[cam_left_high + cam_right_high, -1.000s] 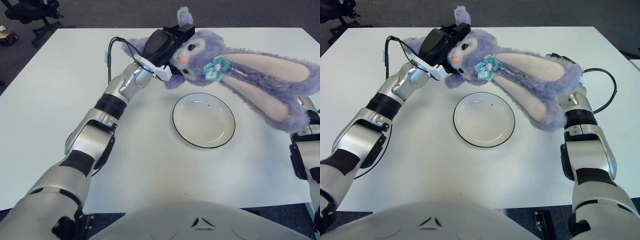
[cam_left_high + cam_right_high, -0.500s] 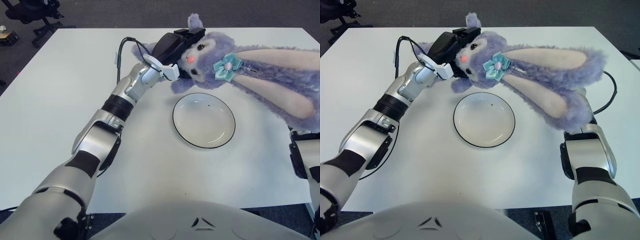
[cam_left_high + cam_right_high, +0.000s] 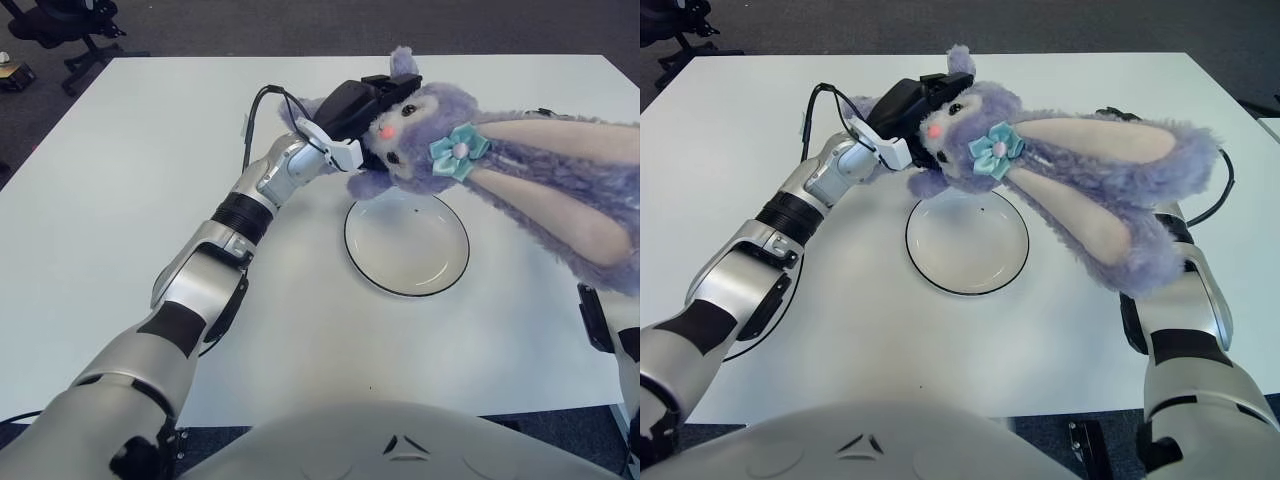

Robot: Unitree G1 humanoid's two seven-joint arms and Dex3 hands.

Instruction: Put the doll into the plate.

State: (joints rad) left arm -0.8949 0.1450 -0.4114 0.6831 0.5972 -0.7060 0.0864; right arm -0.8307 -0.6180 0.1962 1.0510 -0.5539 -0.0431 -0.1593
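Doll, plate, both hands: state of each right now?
Doll: held in the air, stretched sideways over the plate's far rim, not in it.
Plate: empty, flat on the table.
Left hand: shut on the doll's head end.
Right hand: hidden behind the doll's ears, grip cannot be told.

Fluffy plush doll (image 3: 1060,165), glossy plate (image 3: 967,272)

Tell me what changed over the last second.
The left hand carried the doll rightward and toward the robot, so its head now overhangs the plate's far rim. The right hand stayed hidden behind the doll's ears. The plate didn't move.
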